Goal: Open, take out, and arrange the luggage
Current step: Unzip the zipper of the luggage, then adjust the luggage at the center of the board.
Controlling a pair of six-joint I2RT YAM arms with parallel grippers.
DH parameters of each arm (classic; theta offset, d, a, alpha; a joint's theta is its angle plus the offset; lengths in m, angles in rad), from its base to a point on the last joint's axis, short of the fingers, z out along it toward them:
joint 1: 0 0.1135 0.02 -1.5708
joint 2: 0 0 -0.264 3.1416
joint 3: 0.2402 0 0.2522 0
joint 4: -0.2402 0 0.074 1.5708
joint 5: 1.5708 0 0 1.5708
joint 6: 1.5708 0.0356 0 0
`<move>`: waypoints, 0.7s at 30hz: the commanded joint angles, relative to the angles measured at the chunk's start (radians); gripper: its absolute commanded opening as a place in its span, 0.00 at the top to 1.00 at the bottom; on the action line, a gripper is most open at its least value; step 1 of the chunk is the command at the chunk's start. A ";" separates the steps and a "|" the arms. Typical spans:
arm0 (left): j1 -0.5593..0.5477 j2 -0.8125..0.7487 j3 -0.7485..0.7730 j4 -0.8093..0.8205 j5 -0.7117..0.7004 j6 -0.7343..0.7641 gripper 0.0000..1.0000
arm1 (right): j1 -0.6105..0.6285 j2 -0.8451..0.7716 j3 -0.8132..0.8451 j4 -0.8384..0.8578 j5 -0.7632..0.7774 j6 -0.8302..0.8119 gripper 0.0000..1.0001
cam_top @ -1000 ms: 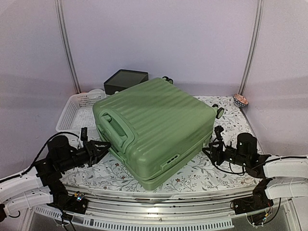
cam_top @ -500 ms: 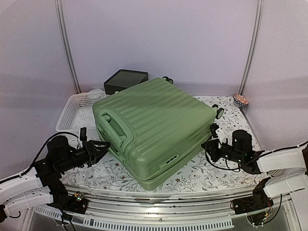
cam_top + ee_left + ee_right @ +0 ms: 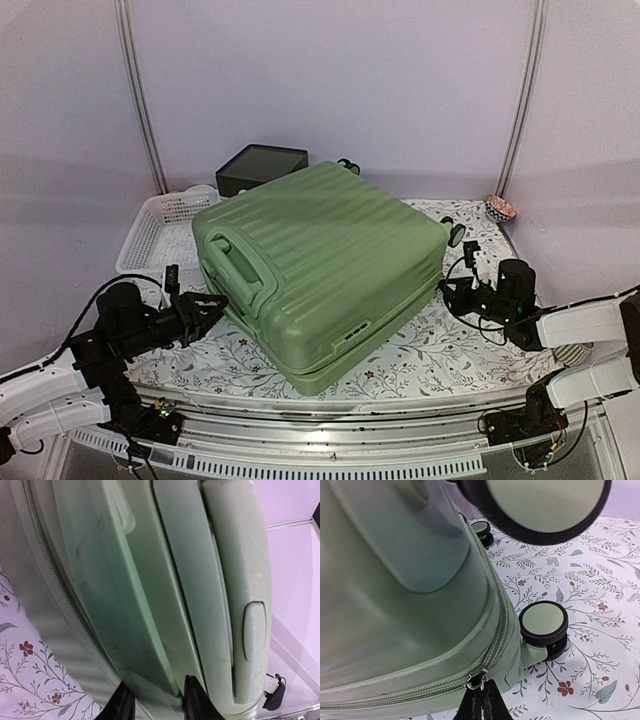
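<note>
The table carries the luggage flat across its middle, shell closed, zip done up as far as the views show. So it's early: nothing opened, nothing out, nothing arranged. All three steps are left.

Far left, the basket waits beside it, with the box behind.

Near left, the left gripper is at the handle end with its jaws closed on the shell's edge by the seam, holding it, by the look of it.

Near right, by a wheel, the right gripper has its jaws pressed together right on the pull, apparently pinching it. I'd call this the very start of the unzip.
</note>
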 commanded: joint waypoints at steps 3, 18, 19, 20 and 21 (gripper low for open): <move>0.035 -0.021 0.019 -0.086 -0.111 0.139 1.00 | -0.148 0.029 0.113 -0.033 0.058 0.120 0.98; 0.034 -0.014 0.086 -0.190 -0.138 0.154 0.46 | -0.158 -0.277 0.255 -0.473 0.111 0.133 0.18; 0.035 -0.022 0.093 -0.196 -0.138 0.153 0.45 | -0.158 -0.262 0.292 -0.536 0.082 0.121 0.18; 0.034 -0.032 0.096 -0.200 -0.137 0.152 0.43 | -0.158 -0.239 0.364 -0.603 0.062 0.116 0.18; 0.034 -0.041 0.100 -0.201 -0.138 0.151 0.40 | -0.158 -0.212 0.416 -0.661 0.046 0.115 0.17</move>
